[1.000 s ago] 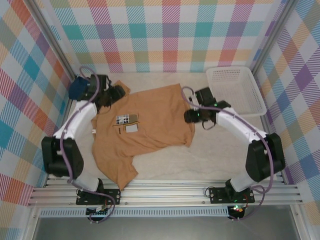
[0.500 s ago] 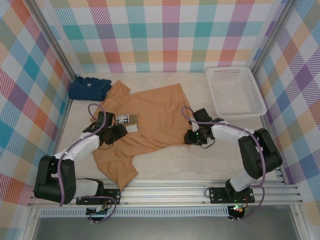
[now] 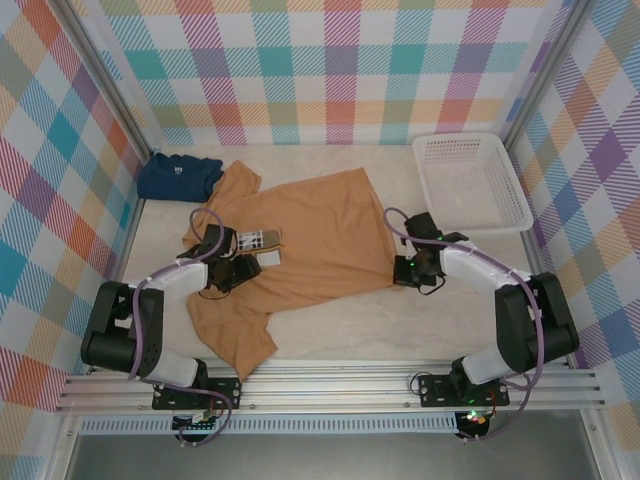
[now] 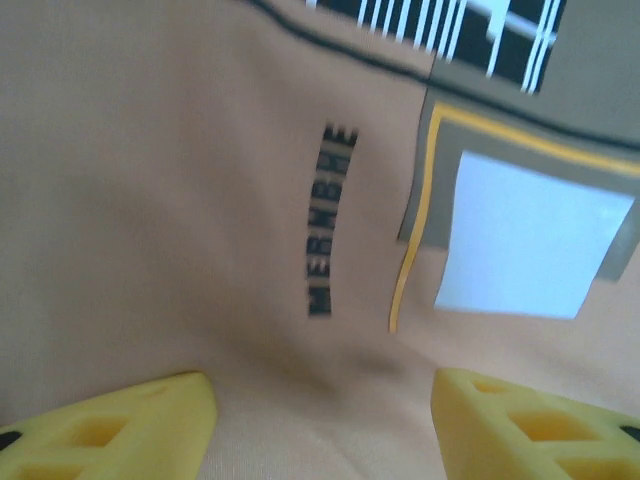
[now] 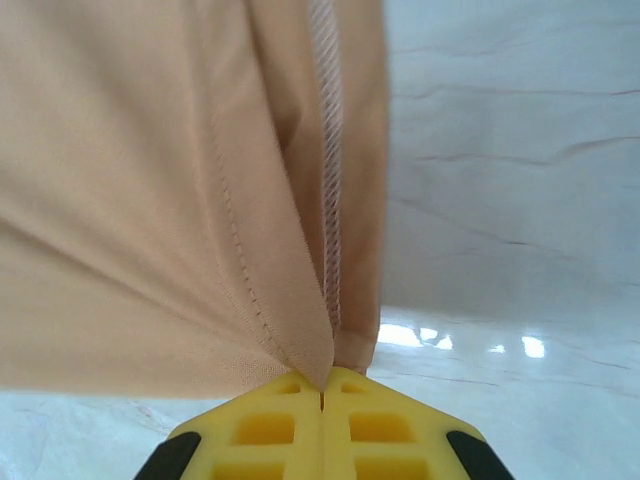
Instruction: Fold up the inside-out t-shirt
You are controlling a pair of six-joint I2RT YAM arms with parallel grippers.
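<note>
Where everything rests, table: pale beige flat tabletop.
Task shirt: tan soft short-sleeved inside-out t-shirt, spread mid-table between both arms.
Basket: white perforated plastic basket, far right, apart from the tan fabric.
Other garment: folded navy-blue shirt, far-left corner, just beside the tan sleeve.
Right gripper: clenched on the t-shirt's edge seam.
Left gripper: yellow fingers spread over the chest print.

White arm links, black joints, purple cables, yellow ribbed fingers
</note>
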